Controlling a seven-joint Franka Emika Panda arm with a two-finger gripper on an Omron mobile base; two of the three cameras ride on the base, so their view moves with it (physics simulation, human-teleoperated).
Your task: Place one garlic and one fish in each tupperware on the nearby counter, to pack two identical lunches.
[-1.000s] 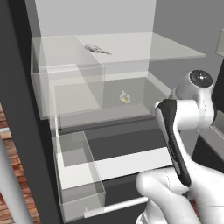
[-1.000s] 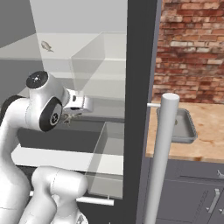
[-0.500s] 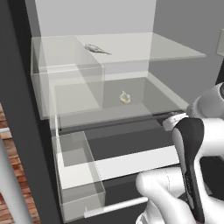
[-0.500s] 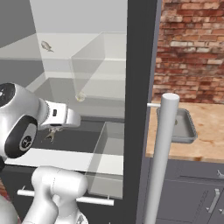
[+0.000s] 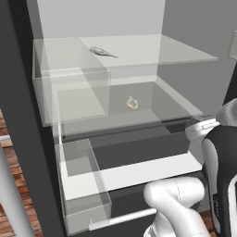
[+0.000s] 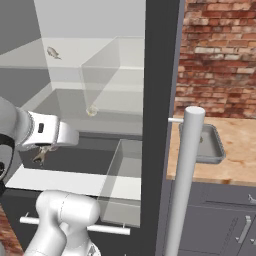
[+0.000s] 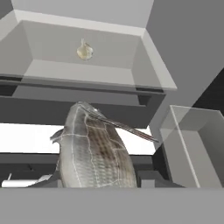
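A: What does your gripper (image 6: 41, 156) carry?

B: You have its fingers clamped on a fish (image 7: 94, 153): silver-grey, scaled, dark along the back, tail tapering thin.

A: And the other items?

B: You see a second fish (image 5: 102, 52) near the left rear of the clear top shelf (image 5: 185, 53). A cream, pointed garlic (image 5: 132, 103) sits midway on the translucent shelf (image 5: 74, 99) below. A grey round-cornered tupperware (image 6: 207, 147) rests at the left edge of the wood-grain counter (image 6: 235, 155).

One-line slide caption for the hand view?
Fish gripped in the tool, facing an open fridge with a garlic inside.
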